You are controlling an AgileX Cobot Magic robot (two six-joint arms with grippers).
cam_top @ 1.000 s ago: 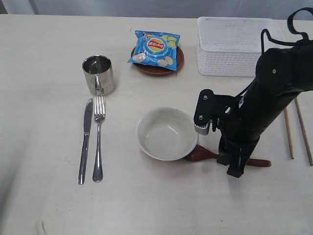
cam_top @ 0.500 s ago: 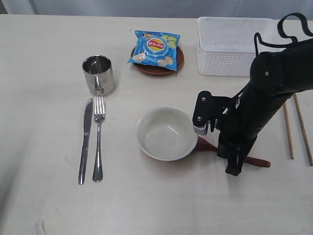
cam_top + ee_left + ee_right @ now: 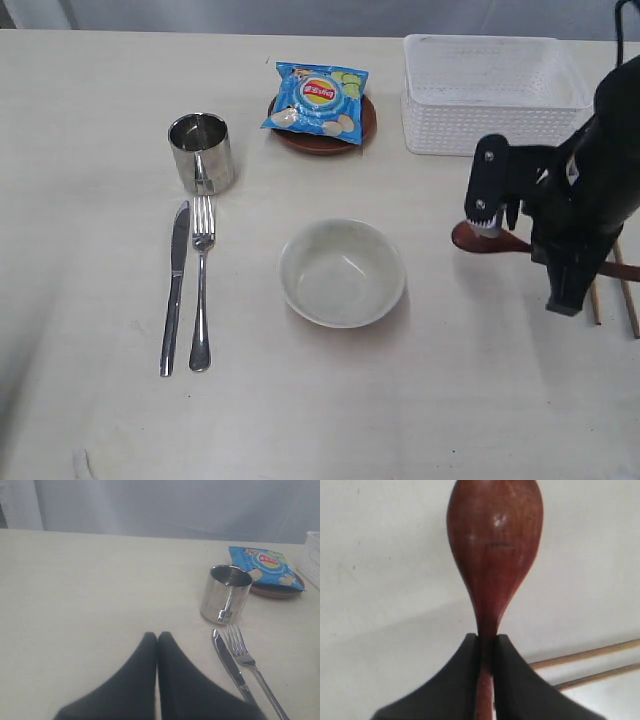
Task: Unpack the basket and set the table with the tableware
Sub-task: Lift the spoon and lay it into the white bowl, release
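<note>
My right gripper (image 3: pixel 562 285) (image 3: pixel 488 639) is shut on the neck of the reddish-brown wooden spoon (image 3: pixel 478 238) (image 3: pixel 495 545), right of the white bowl (image 3: pixel 342 272) and in front of the white basket (image 3: pixel 470 130). The spoon's bowl points left. The wooden chopsticks (image 3: pixel 629 305) (image 3: pixel 590 654) lie just right of the gripper. The steel cup (image 3: pixel 202 152) (image 3: pixel 227 594), knife (image 3: pixel 174 290) (image 3: pixel 230 665) and fork (image 3: pixel 202 285) (image 3: pixel 247 655) lie at the left. The brown plate (image 3: pixel 322 138) sits at the back. My left gripper (image 3: pixel 157 636) is shut and empty, well above the table (image 3: pixel 100 120), left of the knife.
A blue chips bag (image 3: pixel 318 98) (image 3: pixel 265 565) lies on the brown plate. The basket's inside looks empty. The right arm's black body hides part of the spoon handle and the chopsticks. The left arm does not show in the exterior view.
My right gripper has carried the spoon from beside the bowl's right edge to the right and back, toward the basket and chopsticks. Nothing else has moved.
</note>
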